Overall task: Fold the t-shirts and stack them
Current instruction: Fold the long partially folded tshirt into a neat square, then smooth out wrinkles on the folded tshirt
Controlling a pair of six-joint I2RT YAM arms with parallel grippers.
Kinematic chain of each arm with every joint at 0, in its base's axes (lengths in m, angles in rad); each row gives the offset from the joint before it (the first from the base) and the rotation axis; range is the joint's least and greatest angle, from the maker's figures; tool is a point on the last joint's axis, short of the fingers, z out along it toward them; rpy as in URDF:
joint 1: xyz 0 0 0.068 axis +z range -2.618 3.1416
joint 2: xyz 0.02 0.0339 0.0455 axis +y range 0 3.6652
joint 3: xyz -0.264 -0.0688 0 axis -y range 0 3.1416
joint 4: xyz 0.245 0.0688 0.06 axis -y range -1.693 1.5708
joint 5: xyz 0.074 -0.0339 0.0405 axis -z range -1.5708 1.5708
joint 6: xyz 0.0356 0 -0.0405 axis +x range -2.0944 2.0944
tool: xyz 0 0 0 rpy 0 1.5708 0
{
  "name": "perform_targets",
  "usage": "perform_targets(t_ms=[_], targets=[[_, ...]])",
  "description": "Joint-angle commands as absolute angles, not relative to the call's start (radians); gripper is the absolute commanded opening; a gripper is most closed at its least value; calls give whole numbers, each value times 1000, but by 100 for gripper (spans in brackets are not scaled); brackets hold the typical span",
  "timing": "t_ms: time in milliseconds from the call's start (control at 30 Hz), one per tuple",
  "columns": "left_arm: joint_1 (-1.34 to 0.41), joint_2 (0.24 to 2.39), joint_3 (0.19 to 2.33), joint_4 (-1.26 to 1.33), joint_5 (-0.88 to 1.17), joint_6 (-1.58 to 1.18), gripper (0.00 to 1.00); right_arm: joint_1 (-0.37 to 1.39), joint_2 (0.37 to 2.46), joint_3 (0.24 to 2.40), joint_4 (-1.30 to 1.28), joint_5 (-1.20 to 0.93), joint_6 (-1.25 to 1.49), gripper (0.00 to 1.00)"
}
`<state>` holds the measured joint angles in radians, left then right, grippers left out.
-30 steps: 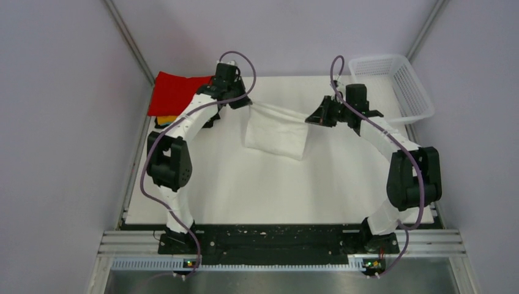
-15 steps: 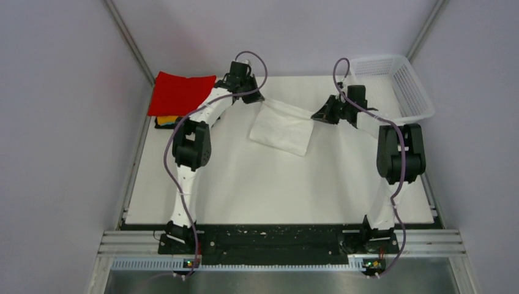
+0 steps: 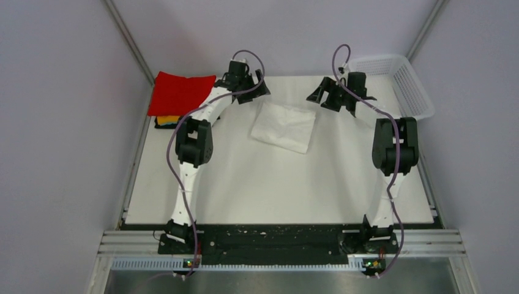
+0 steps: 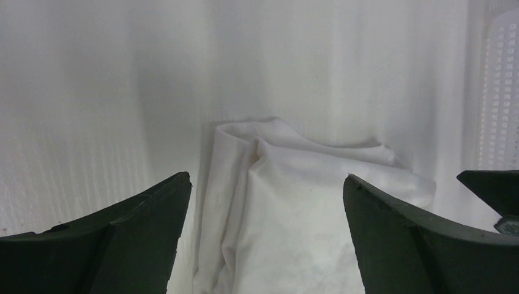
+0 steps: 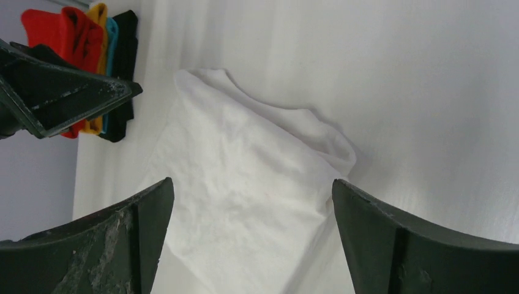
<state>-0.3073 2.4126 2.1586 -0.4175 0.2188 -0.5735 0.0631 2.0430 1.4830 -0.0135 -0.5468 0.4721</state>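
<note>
A thin white t-shirt (image 3: pixel 283 125) lies folded into a rough rectangle on the table, back of centre. My left gripper (image 3: pixel 259 92) hovers open just off its far left corner, holding nothing. Off the far right corner, my right gripper (image 3: pixel 319 98) is open and empty too. The left wrist view looks down on the white t-shirt (image 4: pixel 294 214) between wide jaws (image 4: pixel 266 176). In the right wrist view the same shirt (image 5: pixel 245 184) lies below the spread right gripper (image 5: pixel 251 182). A red t-shirt (image 3: pixel 180 92) tops a stack at the back left, with orange-yellow and black edges (image 3: pixel 165 120) under it.
A white plastic mesh basket (image 3: pixel 398 82) stands at the back right corner. The stack of folded shirts (image 5: pixel 92 43) shows edge-on in the right wrist view, behind the left gripper's fingers (image 5: pixel 67 92). Grey walls close in on both sides.
Both grippers have opened and let go of the white t-shirt's far corners. The shirt has dropped flat onto the table, and the right gripper has pulled back from it.
</note>
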Motion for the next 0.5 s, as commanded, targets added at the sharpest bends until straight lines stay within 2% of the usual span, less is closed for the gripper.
perform_targets(t_ms=[0, 233, 333, 467], targets=[[-313, 2187, 2011, -303, 305, -577, 99, 76, 1901, 1402, 25, -617, 492, 99], [-330, 2060, 1745, -183, 532, -594, 99, 148, 1815, 1233, 132, -779, 590, 99], [-340, 2062, 1666, -163, 561, -601, 99, 170, 1815, 1142, 270, -842, 680, 99], [-341, 2103, 1597, -179, 578, -608, 98, 217, 1856, 1104, 296, -877, 709, 99]])
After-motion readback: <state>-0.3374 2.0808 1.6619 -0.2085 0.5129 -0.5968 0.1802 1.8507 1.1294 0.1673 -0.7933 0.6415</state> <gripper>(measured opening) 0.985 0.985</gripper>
